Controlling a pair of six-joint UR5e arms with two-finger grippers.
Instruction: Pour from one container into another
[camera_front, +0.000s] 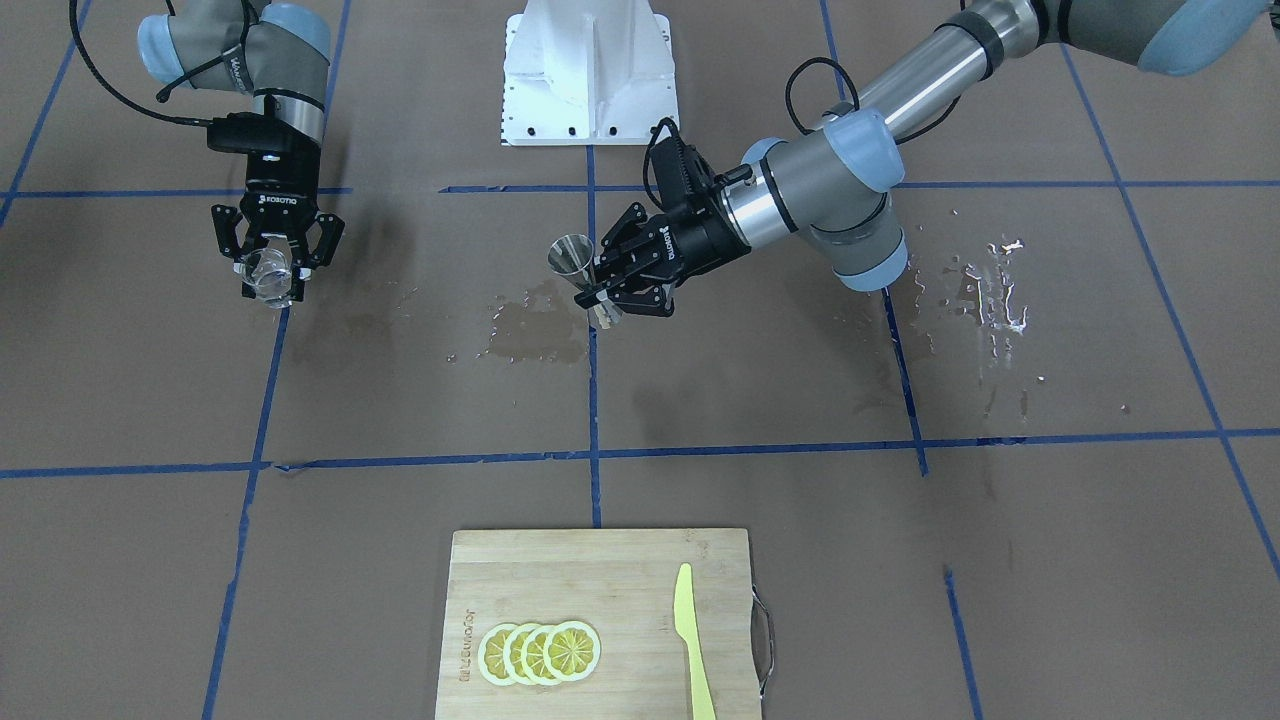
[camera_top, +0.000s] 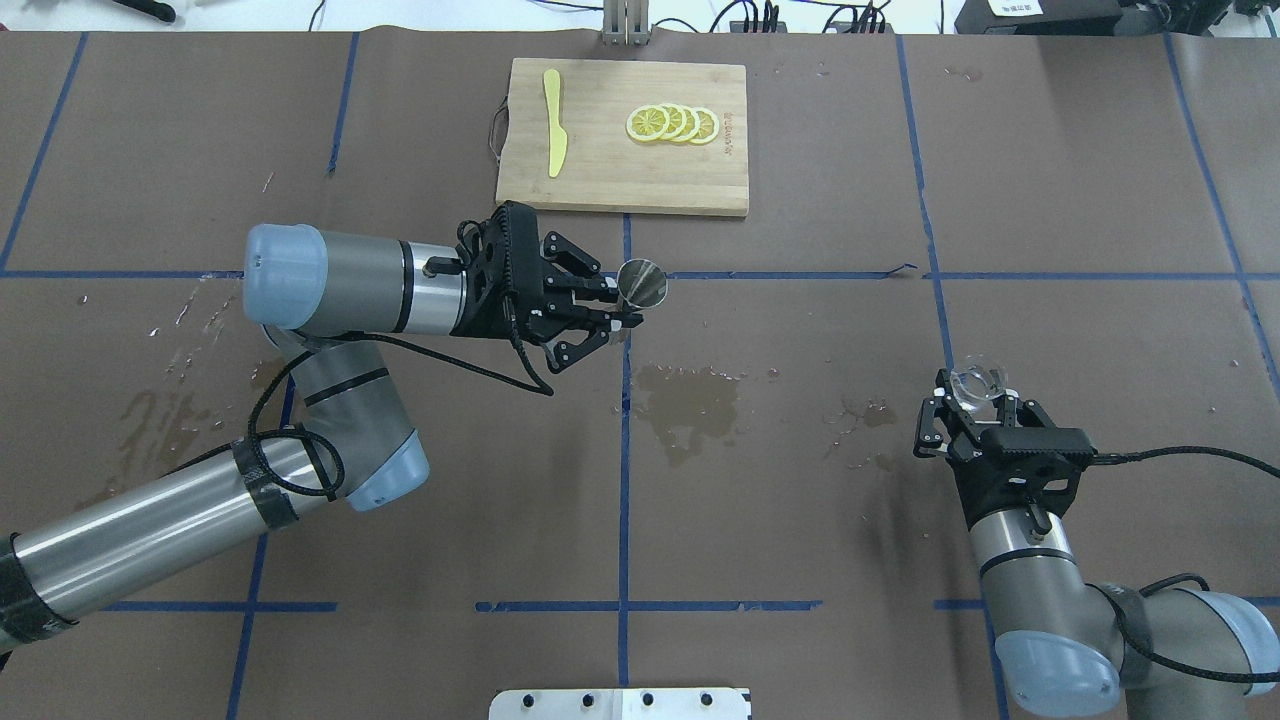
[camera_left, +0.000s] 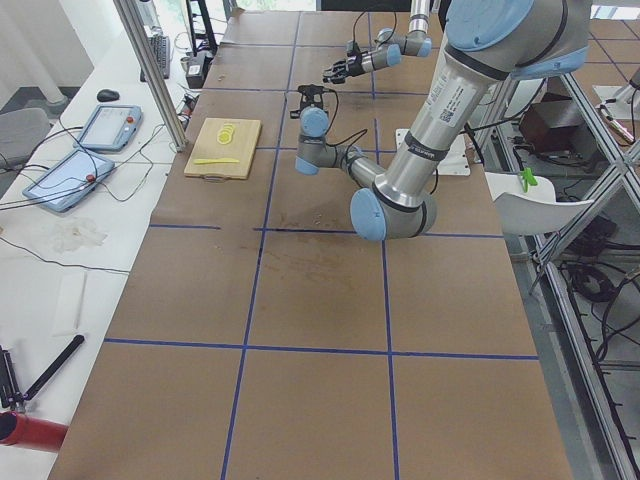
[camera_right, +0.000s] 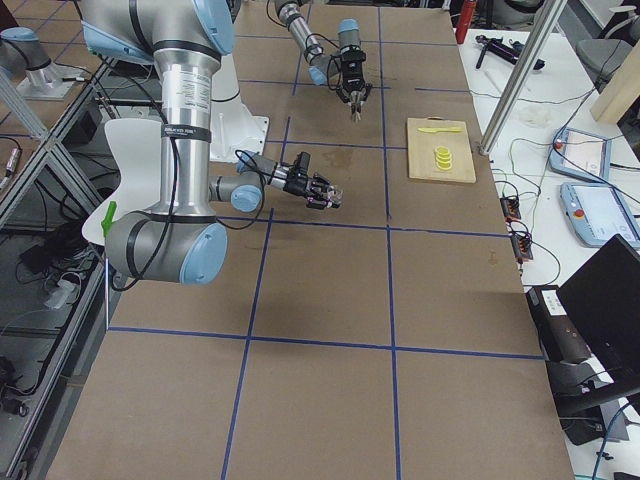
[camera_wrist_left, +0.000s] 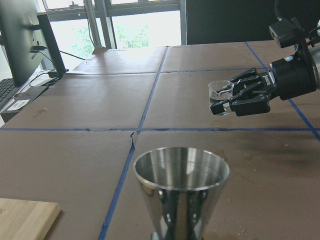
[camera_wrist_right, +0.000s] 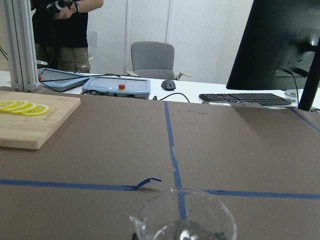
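Observation:
My left gripper (camera_top: 622, 306) is shut on the narrow waist of the silvery steel jigger (camera_top: 641, 281), holding it above the table near the centre line, its open cone (camera_wrist_left: 181, 192) facing up. In the front view the jigger (camera_front: 572, 256) juts from the left gripper (camera_front: 603, 290). My right gripper (camera_top: 975, 397) is shut on the small clear glass (camera_top: 978, 382), held upright above the table well off to the side. The left wrist view shows the glass (camera_wrist_left: 220, 95) in the right gripper (camera_wrist_left: 235, 97). The glass rim (camera_wrist_right: 184, 217) fills the bottom of the right wrist view.
A bamboo cutting board (camera_top: 600, 170) at the far edge carries lemon slices (camera_top: 672, 123) and a yellow knife (camera_top: 555, 135). Wet patches (camera_top: 690, 395) lie on the brown paper between the arms and by the left arm (camera_top: 180, 330). A person (camera_wrist_right: 60, 30) stands beyond the table.

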